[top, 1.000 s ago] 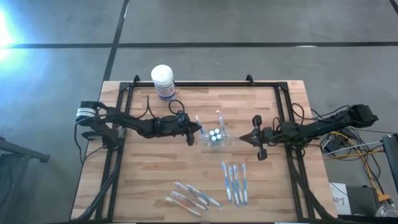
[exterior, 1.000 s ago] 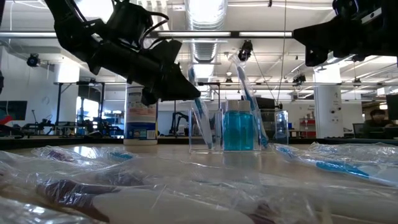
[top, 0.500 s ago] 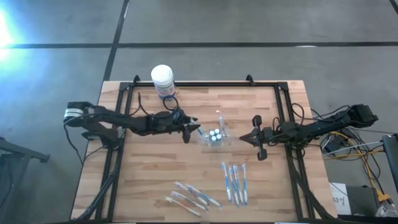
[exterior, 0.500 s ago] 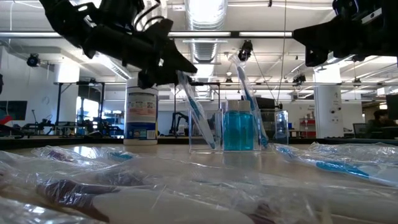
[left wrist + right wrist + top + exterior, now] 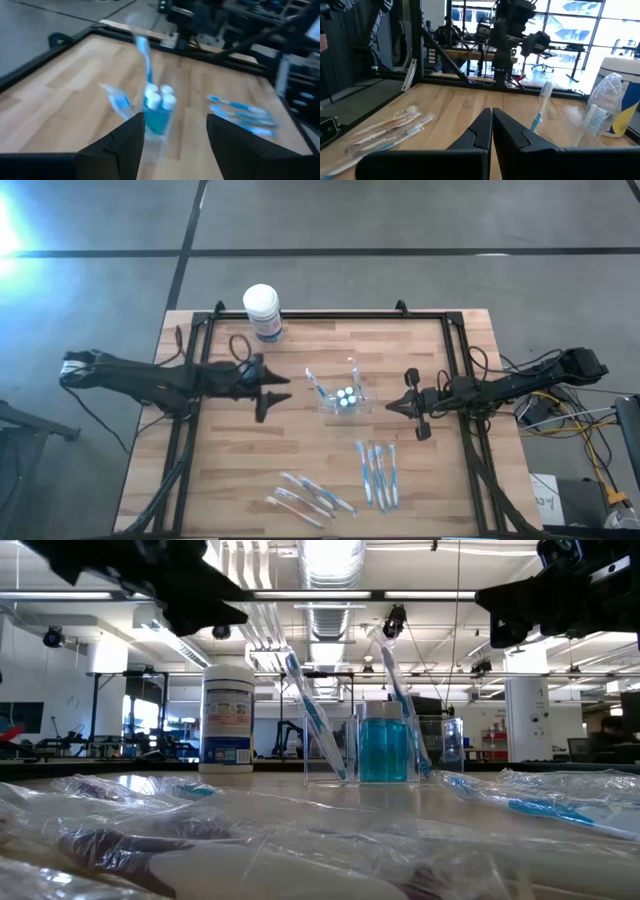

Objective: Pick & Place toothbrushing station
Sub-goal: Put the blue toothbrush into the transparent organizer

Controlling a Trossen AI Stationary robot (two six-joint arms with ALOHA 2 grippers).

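The toothbrushing station [image 5: 343,398] is a clear plastic holder in the middle of the wooden table, with blue liquid and white caps inside [image 5: 381,747]. Two toothbrushes stand in it, leaning: one [image 5: 311,722] on its left side, one [image 5: 400,690] on its right side. My left gripper [image 5: 272,396] hangs open left of the station, apart from it, its fingers [image 5: 127,145] framing the station [image 5: 156,109] from a distance. My right gripper [image 5: 408,404] waits shut to the right of the station [image 5: 491,131].
A white tub with a blue label [image 5: 263,311] stands at the far edge. Wrapped toothbrushes lie near the front: one group [image 5: 377,474] right of centre, another [image 5: 305,495] left of it. Black frame rails [image 5: 190,420] run along the table's sides.
My left gripper has opened and let go of the left toothbrush, then drawn back toward the table's left edge and risen. The toothbrush stays standing in the station, tipped a little more to the left.
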